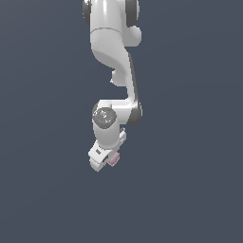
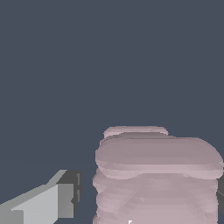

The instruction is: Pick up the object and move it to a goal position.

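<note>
Exterior view looks down from afar; wrist view hugs the shared object (image 1: 112, 160) (image 2: 157, 175).

arm (image 1: 113, 52): glossy white shell, dark grey to black at the joint seams
wrist joint cap (image 1: 104, 116): mottled dark grey disc with tiny red and green specks
gripper (image 1: 105, 160): white
fingers (image 2: 43, 203): pale grey-white faces, dark grey tips
object (image 2: 157, 175): pale pink-mauve, banded with faint horizontal grooves in lighter and darker mauve
background (image 1: 190, 142): flat, even slate blue-grey
</note>
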`<state>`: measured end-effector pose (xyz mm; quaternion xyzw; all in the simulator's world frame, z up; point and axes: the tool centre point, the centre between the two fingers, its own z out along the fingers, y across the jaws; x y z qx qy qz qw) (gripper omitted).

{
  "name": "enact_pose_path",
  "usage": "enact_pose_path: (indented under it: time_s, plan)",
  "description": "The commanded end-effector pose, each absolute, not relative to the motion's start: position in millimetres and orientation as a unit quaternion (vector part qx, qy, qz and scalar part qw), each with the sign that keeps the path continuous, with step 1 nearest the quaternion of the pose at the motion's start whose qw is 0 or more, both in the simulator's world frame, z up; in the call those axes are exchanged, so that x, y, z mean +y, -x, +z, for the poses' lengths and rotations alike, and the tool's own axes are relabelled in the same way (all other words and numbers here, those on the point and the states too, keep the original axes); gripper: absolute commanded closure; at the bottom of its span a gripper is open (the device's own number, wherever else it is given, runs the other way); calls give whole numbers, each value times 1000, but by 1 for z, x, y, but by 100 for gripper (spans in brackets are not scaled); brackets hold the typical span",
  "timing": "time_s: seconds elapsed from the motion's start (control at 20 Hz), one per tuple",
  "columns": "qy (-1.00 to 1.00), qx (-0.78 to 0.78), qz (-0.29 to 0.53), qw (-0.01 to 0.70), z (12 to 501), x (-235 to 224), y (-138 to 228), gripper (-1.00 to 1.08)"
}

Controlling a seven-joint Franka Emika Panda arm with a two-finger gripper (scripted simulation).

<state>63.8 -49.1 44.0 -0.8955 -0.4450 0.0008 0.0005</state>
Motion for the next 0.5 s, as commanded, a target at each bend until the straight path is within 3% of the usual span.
enact_pose_path:
  time_s: [0.0, 0.1, 0.15, 0.45]
  plan:
    - [895, -445, 0, 0, 41, -49, -65, -92]
    - [895, -445, 0, 0, 42, -49, -66, -92]
    - [895, -445, 0, 0, 42, -49, -66, 108]
    - [895, -445, 0, 0, 42, -49, -66, 108]
